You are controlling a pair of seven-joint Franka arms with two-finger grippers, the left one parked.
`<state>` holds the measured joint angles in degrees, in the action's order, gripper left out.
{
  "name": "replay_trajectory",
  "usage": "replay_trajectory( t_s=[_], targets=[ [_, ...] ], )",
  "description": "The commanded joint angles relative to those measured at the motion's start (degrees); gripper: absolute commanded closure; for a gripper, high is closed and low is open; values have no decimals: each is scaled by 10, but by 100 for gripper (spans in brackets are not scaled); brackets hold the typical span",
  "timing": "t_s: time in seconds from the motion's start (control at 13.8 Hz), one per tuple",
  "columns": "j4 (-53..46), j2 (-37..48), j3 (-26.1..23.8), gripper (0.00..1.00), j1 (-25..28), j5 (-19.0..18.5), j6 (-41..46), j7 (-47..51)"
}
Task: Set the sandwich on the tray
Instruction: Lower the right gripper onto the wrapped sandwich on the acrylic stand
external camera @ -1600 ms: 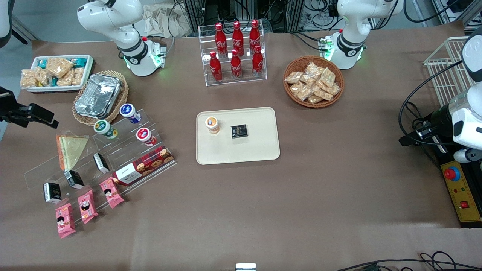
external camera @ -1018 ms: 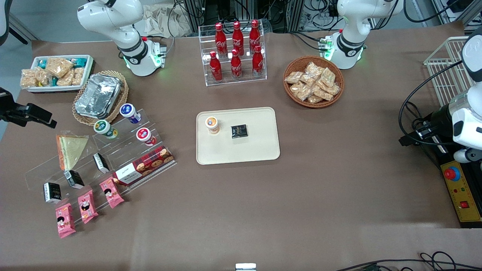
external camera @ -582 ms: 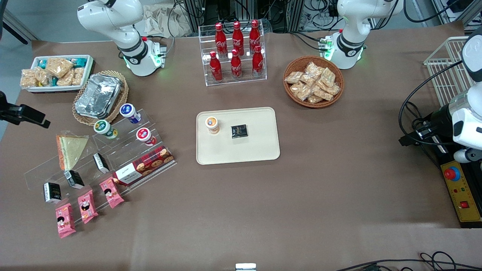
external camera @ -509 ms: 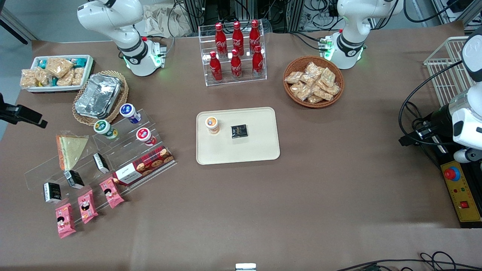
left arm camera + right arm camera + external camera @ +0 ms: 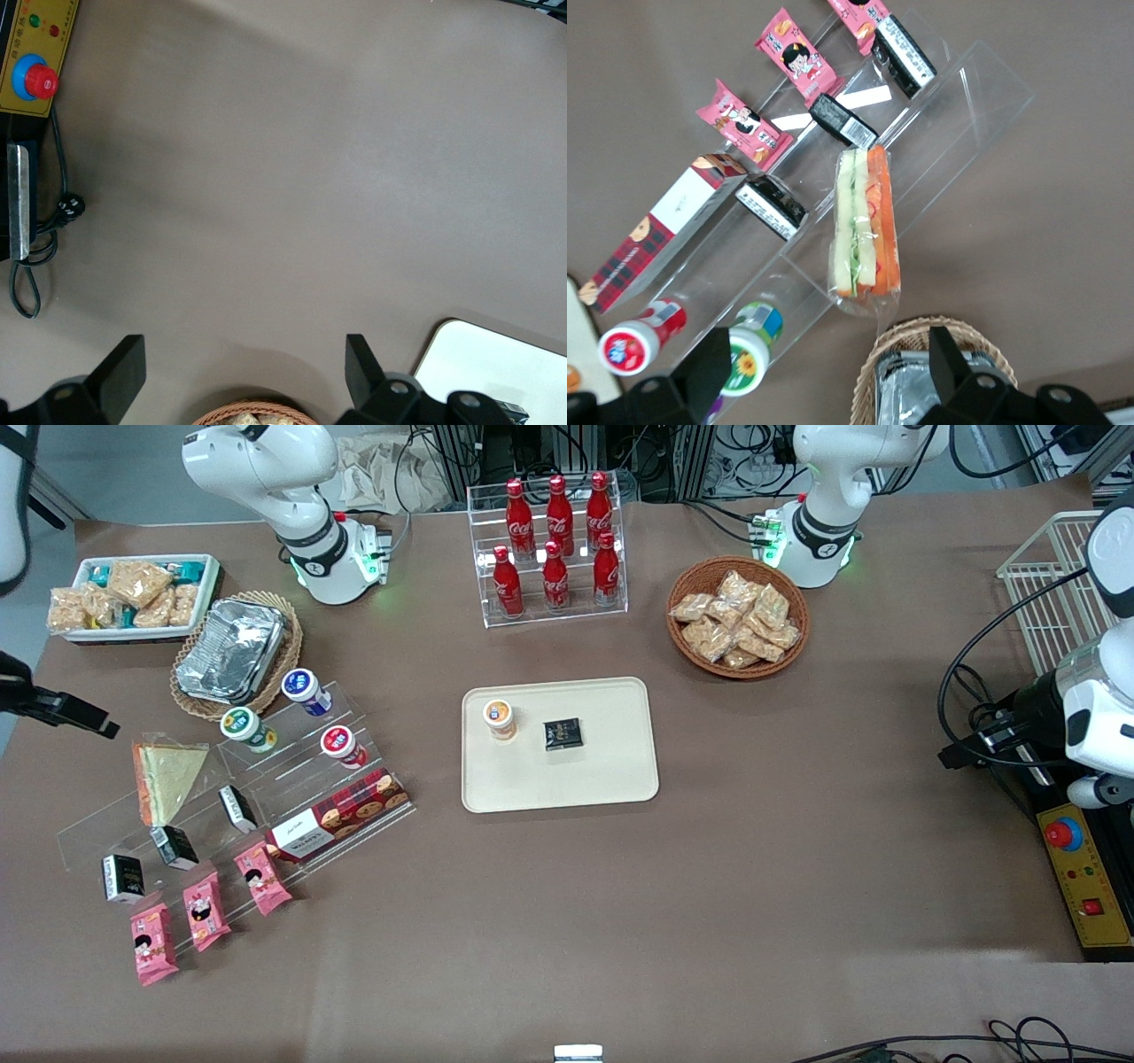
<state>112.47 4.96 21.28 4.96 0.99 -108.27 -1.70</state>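
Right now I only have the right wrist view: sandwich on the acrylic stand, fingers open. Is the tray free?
Observer: Partly. The tray holds an orange-lidded cup and a black packet; the part nearer the front camera is bare.
Operator: Gripper versus sandwich?
Observer: The gripper hangs at the working arm's end of the table, farther from the front camera than the sandwich, not over it.
Operator: Wedge orientation?
Observer: Tip toward the front camera, orange edge toward the working arm's end.
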Motion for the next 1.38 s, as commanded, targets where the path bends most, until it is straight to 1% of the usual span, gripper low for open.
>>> replay_trajectory(
  t_s=[0.0, 0.15, 0.36, 0.58, 0.8, 0.95, 1.02, 1.09, 1.31],
  targets=[
    [74, 22, -4, 1, -3, -13, -78, -33],
    [113, 16, -4, 1, -14, -13, -134, -54],
    [141, 1, -3, 1, -29, -13, -187, -99],
    [176, -8, -3, 1, -30, -11, -240, -100],
    [180, -26, -4, 2, -30, 1, -251, -93],
    [180, -31, -4, 7, -30, 20, -251, -93],
    [180, -35, -4, 18, -29, 26, -251, -93],
    [180, -38, -4, 32, -28, 30, -251, -93],
    [178, -48, -4, 83, -25, 45, -252, -92]
  ],
)
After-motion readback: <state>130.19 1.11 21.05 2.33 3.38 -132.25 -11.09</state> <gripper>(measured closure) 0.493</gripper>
